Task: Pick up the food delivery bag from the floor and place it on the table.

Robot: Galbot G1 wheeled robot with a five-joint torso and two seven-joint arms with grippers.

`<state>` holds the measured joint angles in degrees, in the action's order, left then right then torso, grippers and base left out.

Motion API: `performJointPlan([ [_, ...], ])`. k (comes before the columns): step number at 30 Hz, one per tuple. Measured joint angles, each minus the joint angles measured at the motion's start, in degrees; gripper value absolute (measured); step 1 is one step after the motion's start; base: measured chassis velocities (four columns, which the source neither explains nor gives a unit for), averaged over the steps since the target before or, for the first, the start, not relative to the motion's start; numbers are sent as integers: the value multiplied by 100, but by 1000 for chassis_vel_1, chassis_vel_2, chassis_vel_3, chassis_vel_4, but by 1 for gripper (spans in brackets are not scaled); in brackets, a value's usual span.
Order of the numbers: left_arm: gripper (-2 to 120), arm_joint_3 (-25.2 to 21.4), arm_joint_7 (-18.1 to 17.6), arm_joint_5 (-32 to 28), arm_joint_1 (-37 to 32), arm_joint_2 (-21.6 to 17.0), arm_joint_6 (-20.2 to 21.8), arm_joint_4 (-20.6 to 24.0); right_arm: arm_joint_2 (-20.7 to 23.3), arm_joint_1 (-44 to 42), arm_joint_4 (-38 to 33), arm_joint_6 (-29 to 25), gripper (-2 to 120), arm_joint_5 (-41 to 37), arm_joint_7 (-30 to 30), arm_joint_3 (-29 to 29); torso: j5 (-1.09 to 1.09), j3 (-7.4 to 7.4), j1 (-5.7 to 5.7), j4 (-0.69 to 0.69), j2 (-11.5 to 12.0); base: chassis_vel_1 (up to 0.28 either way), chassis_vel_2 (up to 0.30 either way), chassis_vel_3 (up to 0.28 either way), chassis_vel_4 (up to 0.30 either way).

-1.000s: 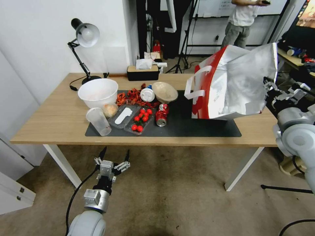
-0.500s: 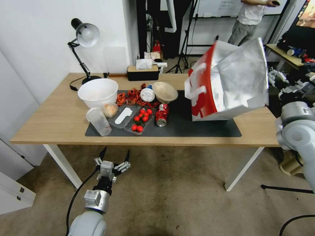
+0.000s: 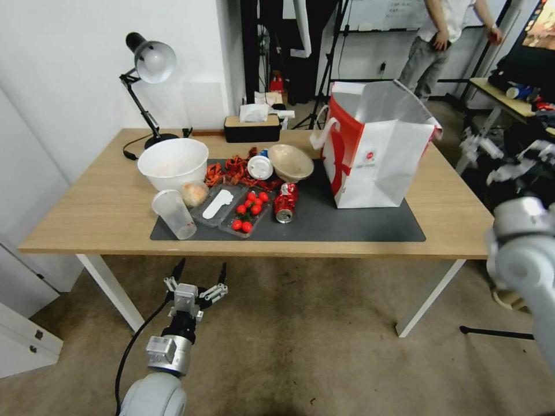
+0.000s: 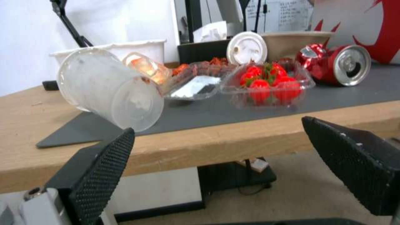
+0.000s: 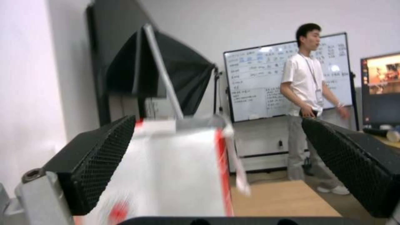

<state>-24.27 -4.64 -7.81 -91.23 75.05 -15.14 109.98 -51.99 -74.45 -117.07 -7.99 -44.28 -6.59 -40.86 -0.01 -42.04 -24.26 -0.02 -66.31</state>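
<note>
One food delivery bag (image 3: 376, 151) stands upright on the surface (image 3: 92, 214), on the right end of its dark mat (image 3: 347, 222). The right pincer (image 3: 503, 156) hangs just beside the bag, wide open, empty. The left pincer (image 3: 198, 276) hovers above the floor (image 3: 300, 346) at about tabletop height, open, empty.

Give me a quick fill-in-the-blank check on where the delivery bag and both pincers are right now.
1. The food delivery bag stands ____ on the dark grey mat.
2. The right pincer, beside the table, has its jaws ____ and holds nothing.
3. The left pincer hangs over the ____, in front of the table.
4. Next to the bag on the mat lies a crushed red ____.

Missing words: upright; open; floor; can
</note>
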Motion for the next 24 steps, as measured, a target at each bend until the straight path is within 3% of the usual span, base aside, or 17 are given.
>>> performJointPlan([
  [4, 100, -6, -37, -33, 10, 20, -30, -1, -502, -445, -324, 7, 100, 744, 63, 11, -1, 0, 0, 2, 0, 0, 0, 0, 0],
  [6, 100, -11, -41, -62, 23, 34, -72, -5, -1031, -734, -444, -28, 100, 1383, 202, 55, 1, 0, 0, 2, 0, 0, 0, 0, 0],
  [12, 100, -105, -24, -117, 81, 34, -267, -53, -1806, -1183, -206, -261, 100, 2543, 598, 108, 0, 0, 0, 3, 0, 0, 0, 0, 0],
  [24, 100, -156, -57, -74, 94, 39, -404, -197, -2550, -1372, 656, -892, 100, 2984, 1165, 159, 1, -1, -1, 2, 0, 0, 0, 0, 0],
])
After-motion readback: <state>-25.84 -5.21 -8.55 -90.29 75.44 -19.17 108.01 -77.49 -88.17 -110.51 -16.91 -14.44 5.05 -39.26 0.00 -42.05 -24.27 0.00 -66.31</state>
